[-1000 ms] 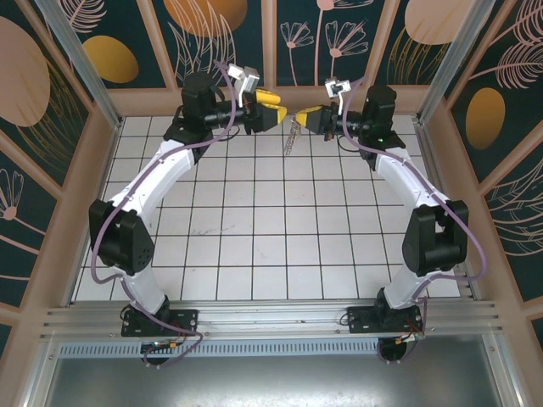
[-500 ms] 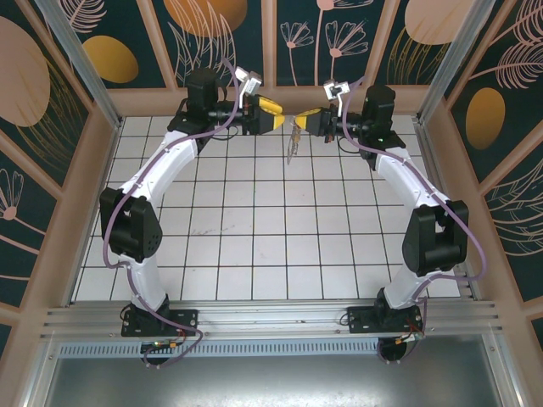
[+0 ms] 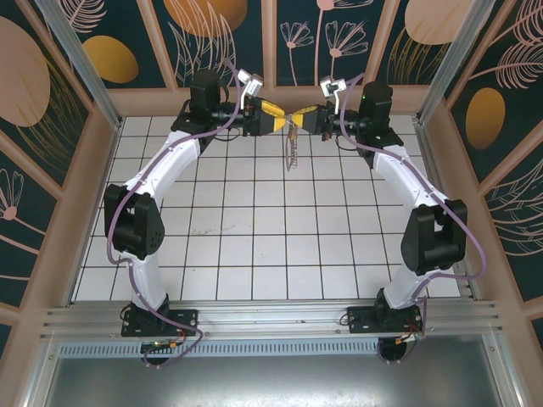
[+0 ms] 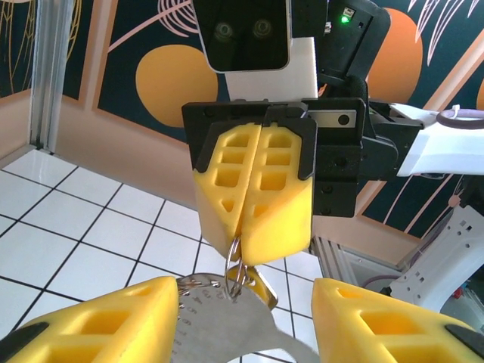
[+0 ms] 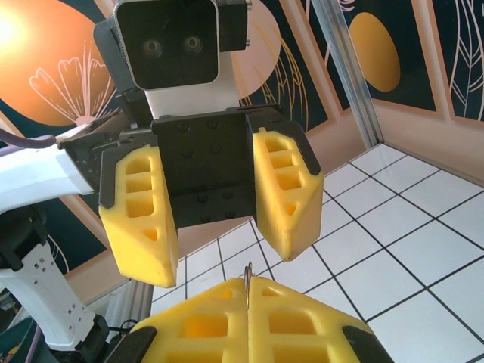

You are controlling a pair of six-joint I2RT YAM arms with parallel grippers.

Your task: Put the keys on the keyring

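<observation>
Both arms reach across the white tiled surface to its far edge. There the left gripper and the right gripper point at each other, their yellow fingertips nearly touching above the back row of tiles. From the spot where they meet, the keyring hangs down as a thin pale strand, too small here to make out its parts.

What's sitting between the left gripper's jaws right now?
Left wrist view: a flat grey metal piece and a small brass key, hanging off a wire ring pinched by the shut right gripper. Left jaws stand apart either side.
</observation>
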